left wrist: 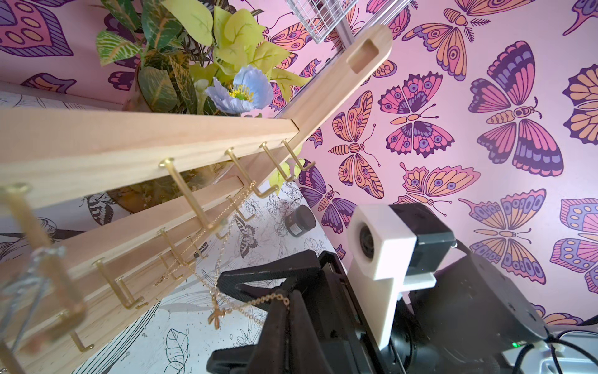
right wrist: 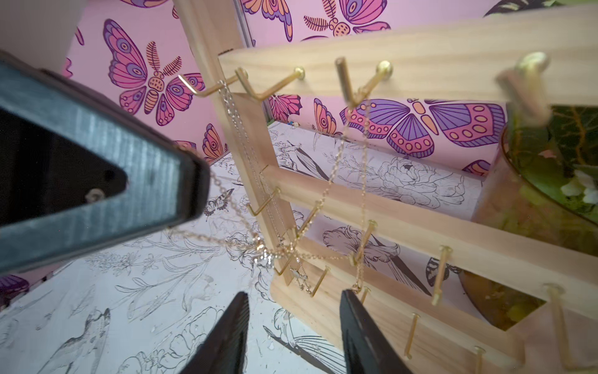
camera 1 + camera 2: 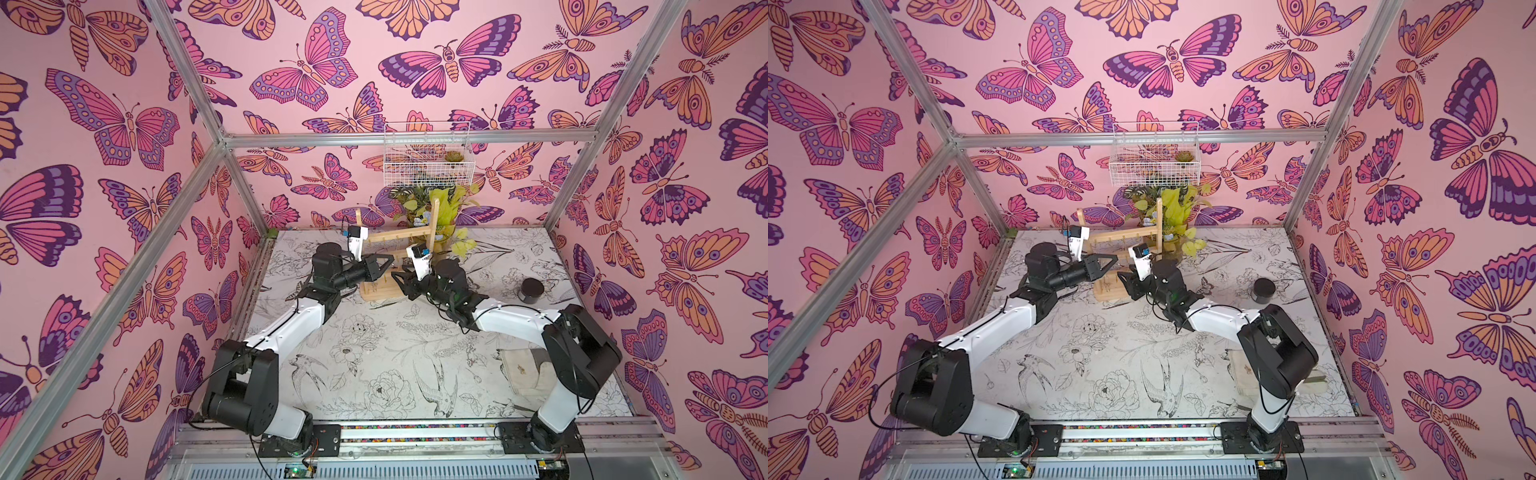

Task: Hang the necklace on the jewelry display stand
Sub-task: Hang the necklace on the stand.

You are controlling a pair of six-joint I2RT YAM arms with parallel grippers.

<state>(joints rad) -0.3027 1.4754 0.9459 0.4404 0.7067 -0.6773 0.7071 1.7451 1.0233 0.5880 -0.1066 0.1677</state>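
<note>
The jewelry display stand point(image 3: 432, 226) point(image 3: 1158, 226), a pale wooden ladder rack with gold hooks, stands at the back of the table between my two grippers. My left gripper point(image 3: 384, 264) point(image 1: 288, 299) is shut on the necklace point(image 1: 260, 300), a fine gold chain with a small pendant point(image 1: 216, 315). From the jaws the chain rises toward a hook on the top crossbar point(image 1: 129, 139). In the right wrist view the same necklace point(image 2: 260, 247) stretches from the left fingertip point(image 2: 194, 191) to the rack. My right gripper point(image 3: 399, 276) point(image 2: 294, 294) is open in front of the stand's crossbars, holding nothing.
Other thin chains hang on the rack's hooks point(image 2: 223, 87). A potted plant point(image 3: 440, 208) stands right behind the stand, with a white wire basket point(image 3: 428, 166) on the wall above. A black jar point(image 3: 532, 289) sits to the right. A beige cloth point(image 3: 523, 365) lies under the right arm.
</note>
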